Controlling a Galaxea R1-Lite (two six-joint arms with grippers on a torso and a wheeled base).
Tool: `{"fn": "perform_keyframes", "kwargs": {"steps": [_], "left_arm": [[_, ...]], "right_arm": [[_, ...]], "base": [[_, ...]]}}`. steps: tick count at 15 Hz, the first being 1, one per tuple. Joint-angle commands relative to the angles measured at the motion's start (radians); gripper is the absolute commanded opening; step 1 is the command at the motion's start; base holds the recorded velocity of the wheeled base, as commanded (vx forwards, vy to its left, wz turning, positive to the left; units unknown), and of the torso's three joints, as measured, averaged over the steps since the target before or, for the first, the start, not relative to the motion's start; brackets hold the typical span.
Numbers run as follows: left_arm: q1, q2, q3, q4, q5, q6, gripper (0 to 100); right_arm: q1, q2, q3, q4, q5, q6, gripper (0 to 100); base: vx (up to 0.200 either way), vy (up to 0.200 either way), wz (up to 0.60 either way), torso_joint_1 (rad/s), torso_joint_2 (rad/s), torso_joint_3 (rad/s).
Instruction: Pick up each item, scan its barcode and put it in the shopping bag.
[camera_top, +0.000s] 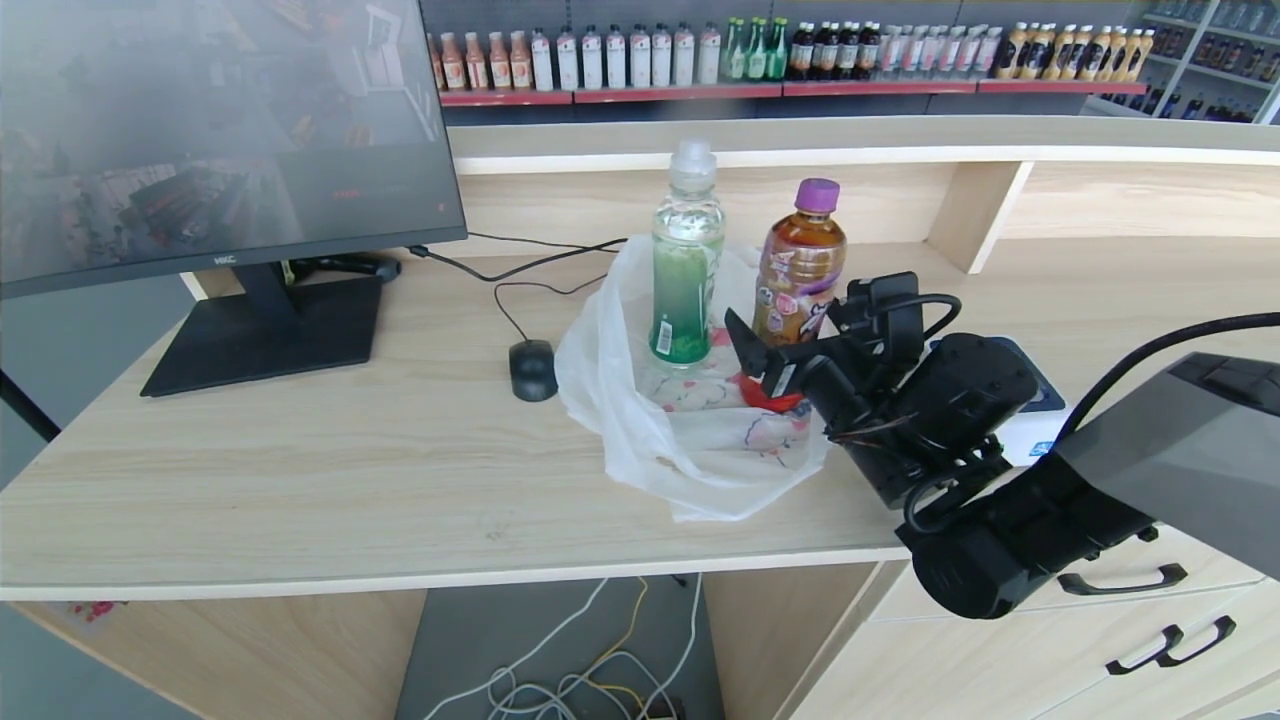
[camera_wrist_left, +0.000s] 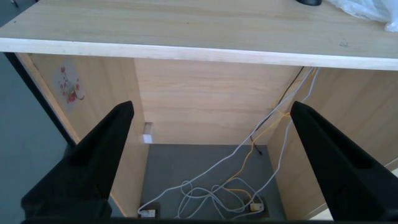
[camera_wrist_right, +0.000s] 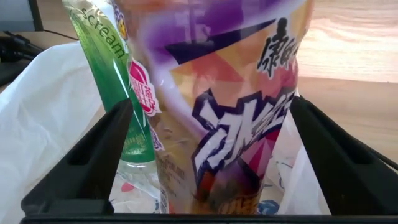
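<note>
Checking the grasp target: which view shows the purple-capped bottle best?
The head view: the purple-capped bottle stands beside the green bottle at the shopping bag, cap and most of its body visible. The right wrist view gives its label close up, inside the right pincer. The left wrist view faces beneath the counter.

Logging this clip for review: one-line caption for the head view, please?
Right gripper open around the purple-capped tea bottle, beside the green bottle standing in the shopping bag.

Left gripper (camera_wrist_left: 211, 109) low, fingers spread; right gripper (camera_wrist_right: 210, 109) extended forward, fingers spread.
</note>
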Motion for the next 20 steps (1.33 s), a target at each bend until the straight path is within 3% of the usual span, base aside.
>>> {"fn": "perform_keyframes", "kwargs": {"steps": [1,10,15,17,18,20], "left_arm": [[0.0,0.0,0.0,0.0,0.0,0.0,100],[0.0,0.0,0.0,0.0,0.0,0.0,100],[0.0,0.0,0.0,0.0,0.0,0.0,100],[0.0,0.0,0.0,0.0,0.0,0.0,100],[0.0,0.0,0.0,0.0,0.0,0.0,100],[0.0,0.0,0.0,0.0,0.0,0.0,100]], "right_arm": [[0.0,-0.054,0.036,-0.001,0.0,0.0,100],[0.005,-0.425,0.269,-0.001,0.0,-0.006,100],[-0.004,-0.842,0.676,-0.001,-0.001,-0.026,100],[-0.067,-1.017,0.873,-0.001,-0.001,-0.024,100],[-0.096,-1.117,0.932,0.017,-0.001,-0.018,100],[-0.115,-1.31,0.93,0.27,-0.003,0.015,100]], "base": [[0.0,0.0,0.0,0.0,0.0,0.0],[0.0,0.0,0.0,0.0,0.0,0.0],[0.0,0.0,0.0,0.0,0.0,0.0],[0.0,0.0,0.0,0.0,0.0,0.0],[0.0,0.0,0.0,0.0,0.0,0.0],[0.0,0.0,0.0,0.0,0.0,0.0]]}}
